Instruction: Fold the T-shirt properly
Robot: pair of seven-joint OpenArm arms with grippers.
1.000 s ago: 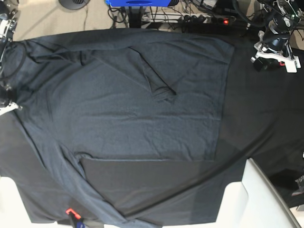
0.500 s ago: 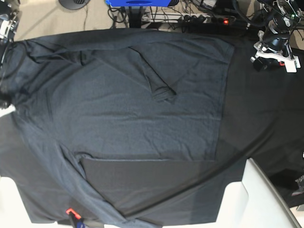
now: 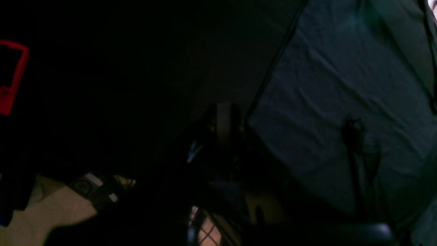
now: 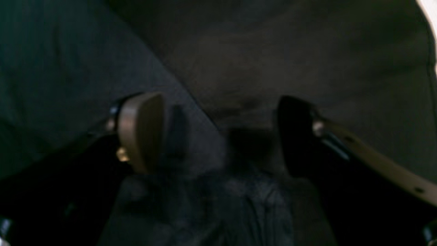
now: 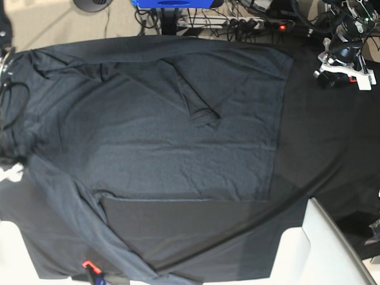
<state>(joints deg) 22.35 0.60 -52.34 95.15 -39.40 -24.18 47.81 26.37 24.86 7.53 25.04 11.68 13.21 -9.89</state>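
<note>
**T-shirt spread flat across the cloth-covered desk**

T-shirt (image 5: 154, 136) of dark charcoal-grey, faintly heathered knit lies spread over most of the desk (image 5: 332, 148), which is covered by a smoother, blacker cloth. In the base view, nearest the camera, a long fold of the shirt runs diagonally toward the bottom edge, and a small red and blue object (image 5: 90, 269) shows just beside it at the desk's near edge. A pale white panel (image 5: 320, 249) stands at the near right corner. Farther in, the shirt's body lies fairly flat, its straight hem edge running down the right side with bare black cloth beyond it. One long sleeve (image 5: 199, 101) is folded inward over the body.

At the left edge, the right gripper (image 4: 218, 136) hangs close above the fabric where the shirt's edge meets the black cloth; its fingers (image 4: 140, 131) stand wide apart, with nothing between them. At the far right corner, the left gripper (image 5: 341, 65), white and black, sits over bare cloth, well apart from the shirt; its own camera view is very dark, and its fingers are closed on nothing.

Beyond the desk's far edge lie tangled black cables (image 5: 249, 21) and a blue object (image 5: 172, 3) on the floor.
</note>
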